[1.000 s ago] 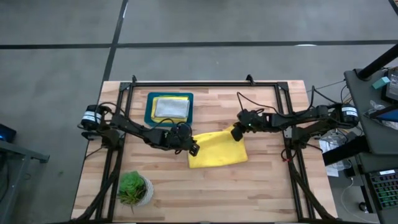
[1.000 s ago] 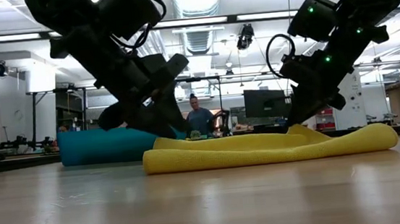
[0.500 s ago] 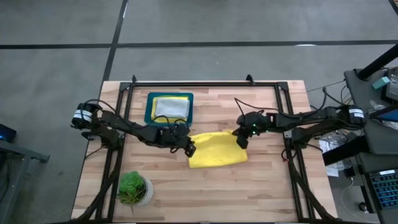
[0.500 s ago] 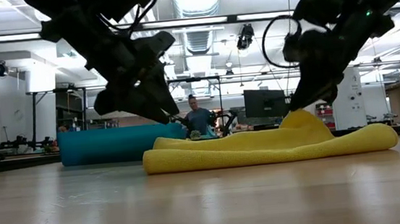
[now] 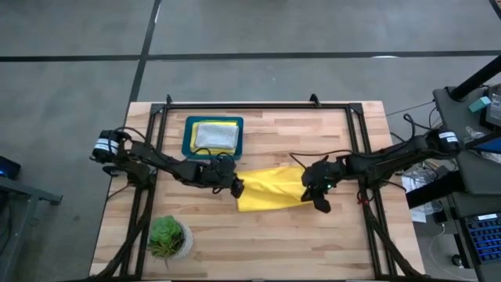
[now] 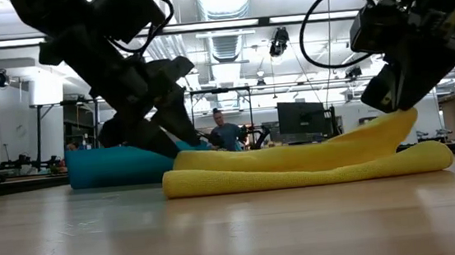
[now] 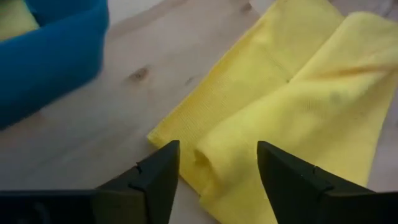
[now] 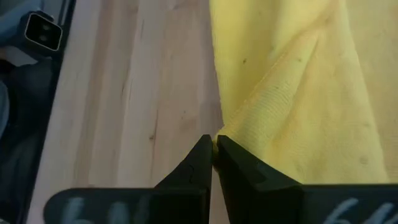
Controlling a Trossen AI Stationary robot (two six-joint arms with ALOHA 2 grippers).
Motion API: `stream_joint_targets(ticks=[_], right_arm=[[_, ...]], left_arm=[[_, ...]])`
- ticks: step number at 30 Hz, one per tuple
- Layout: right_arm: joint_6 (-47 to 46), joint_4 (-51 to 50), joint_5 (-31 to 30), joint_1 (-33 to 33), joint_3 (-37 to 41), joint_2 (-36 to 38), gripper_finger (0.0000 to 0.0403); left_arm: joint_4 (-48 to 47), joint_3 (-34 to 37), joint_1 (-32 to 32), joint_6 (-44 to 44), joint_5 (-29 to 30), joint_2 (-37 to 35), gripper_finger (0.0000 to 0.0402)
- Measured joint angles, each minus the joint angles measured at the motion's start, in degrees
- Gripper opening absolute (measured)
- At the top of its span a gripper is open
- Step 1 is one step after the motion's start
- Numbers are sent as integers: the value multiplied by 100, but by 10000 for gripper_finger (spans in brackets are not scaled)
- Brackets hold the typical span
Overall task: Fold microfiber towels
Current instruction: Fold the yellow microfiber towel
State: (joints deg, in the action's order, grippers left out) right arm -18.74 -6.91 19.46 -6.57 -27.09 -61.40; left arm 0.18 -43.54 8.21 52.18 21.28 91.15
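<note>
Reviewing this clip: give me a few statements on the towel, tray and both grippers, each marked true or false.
1. The right gripper is shut on the yellow towel. True.
2. The left gripper is clamped on the towel. False: it is open at the towel's edge.
3. The teal tray holds folded towels. True.
4. The potted plant sits inside the tray. False: it stands apart, near the table's front corner on the left arm's side.

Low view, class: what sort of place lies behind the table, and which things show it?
Probably a robotics lab or workshop: exposed ceiling ducts, a computer monitor on a bench, and a person at work far behind the yellow towel.
</note>
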Motion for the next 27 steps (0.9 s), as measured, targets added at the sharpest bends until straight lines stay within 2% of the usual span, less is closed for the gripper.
stream_joint_targets(ticks=[4, 11, 17, 22, 27], right_arm=[[-119, 18, -155, -149, 0, -34, 17], [-121, 207, -209, -142, 0, -53, 17], [-121, 206, -211, -142, 0, -53, 17], [-121, 165, -284, -142, 0, -54, 17], [-121, 123, -292, -144, 0, -55, 17]], left_arm=[[385, 135, 0, -33, 99, 0, 213], [698, 231, 4, 20, 250, 145, 215], [1031, 212, 41, -21, -370, 382, 214], [1025, 191, 240, -871, -1233, 405, 180], [1261, 191, 624, -1987, -1353, 319, 125]])
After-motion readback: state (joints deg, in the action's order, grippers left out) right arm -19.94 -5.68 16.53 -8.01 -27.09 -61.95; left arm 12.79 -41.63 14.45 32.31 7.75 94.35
